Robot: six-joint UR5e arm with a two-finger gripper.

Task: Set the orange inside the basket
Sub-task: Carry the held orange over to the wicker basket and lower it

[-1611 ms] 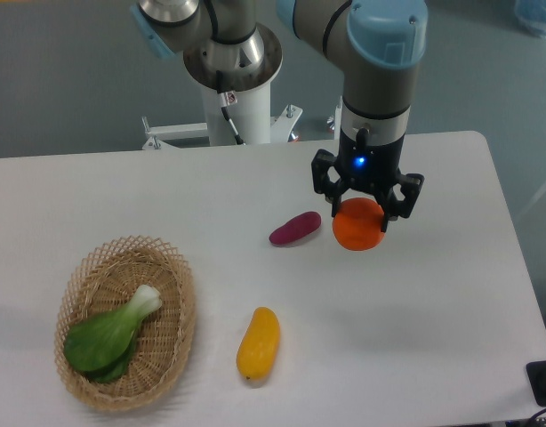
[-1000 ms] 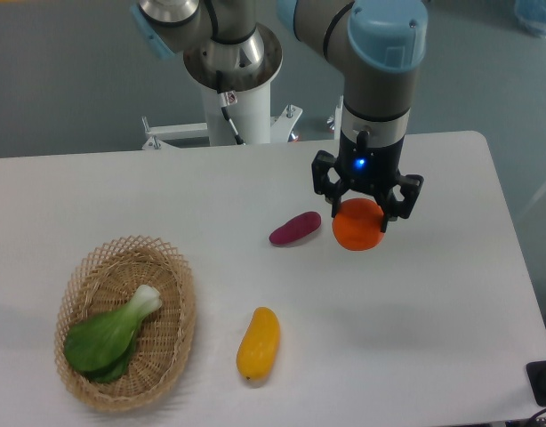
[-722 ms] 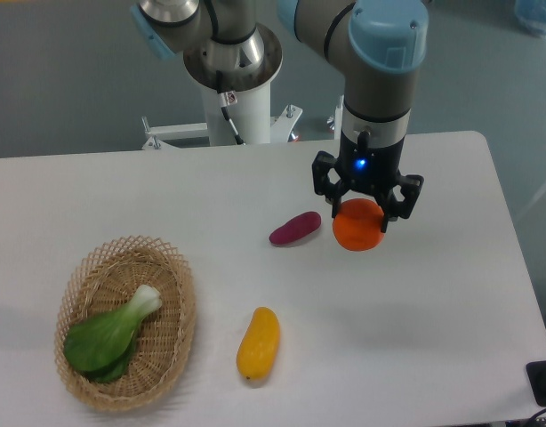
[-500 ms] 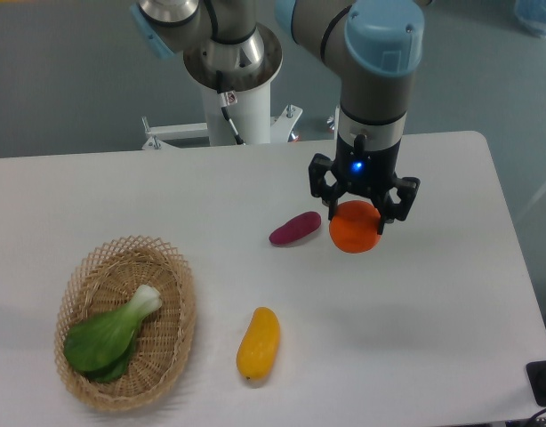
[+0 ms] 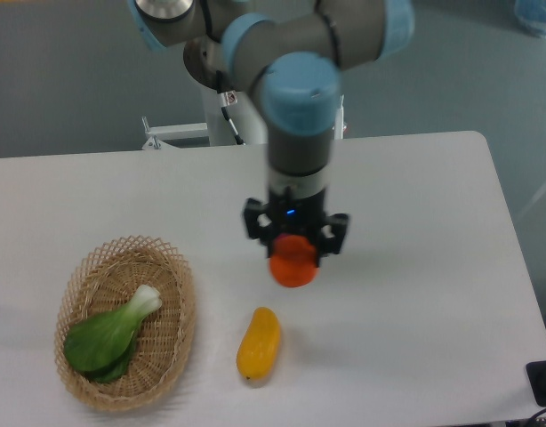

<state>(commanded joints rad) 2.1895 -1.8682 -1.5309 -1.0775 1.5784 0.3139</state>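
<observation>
- The gripper (image 5: 294, 258), clamped on the orange (image 5: 293, 269), carries it above the table, right of the basket (image 5: 178, 283).
- A good carry should clear the basket's rim and release beside the bok choy (image 5: 109, 336).

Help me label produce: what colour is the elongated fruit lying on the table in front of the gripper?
Yellow-orange. The elongated fruit shows clearly in the fixed camera view.

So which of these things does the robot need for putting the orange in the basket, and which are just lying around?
Needed for the job:
- the orange, held in the gripper
- the basket on the left

Just lying about:
- the yellow fruit on the table
- the green leafy vegetable already in the basket
</observation>
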